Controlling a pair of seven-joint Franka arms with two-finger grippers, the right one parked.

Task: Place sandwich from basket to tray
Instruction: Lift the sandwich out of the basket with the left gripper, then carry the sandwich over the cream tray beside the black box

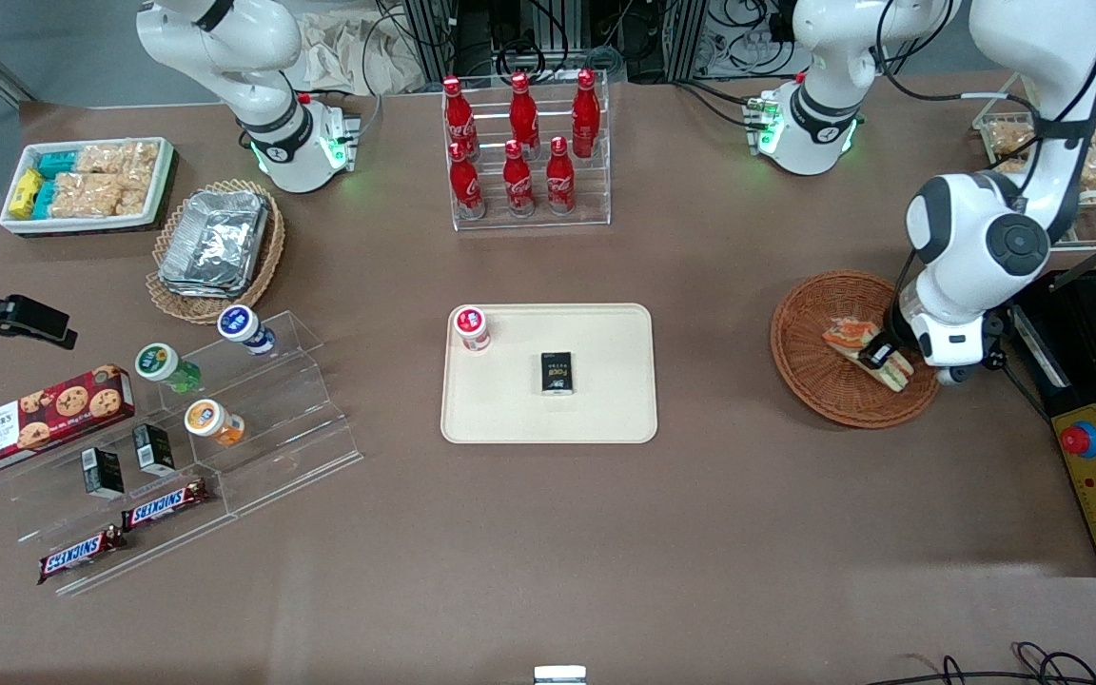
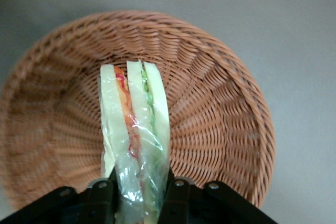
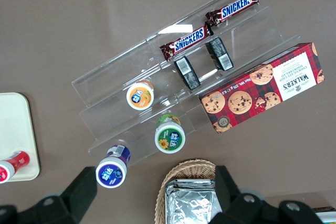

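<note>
One sandwich (image 1: 864, 350) sat in one round wicker basket (image 1: 810, 366), gripper (image 1: 879, 356) clamped on it.
The wedge showed three pale bread slices with orange-red and green filling under clear wrap. One cream tray (image 1: 605, 400), at the basket's nine o'clock on the tabletop (image 1: 700, 523), carried one red-capped bottle (image 1: 472, 327) and one black box (image 1: 557, 372).
</note>
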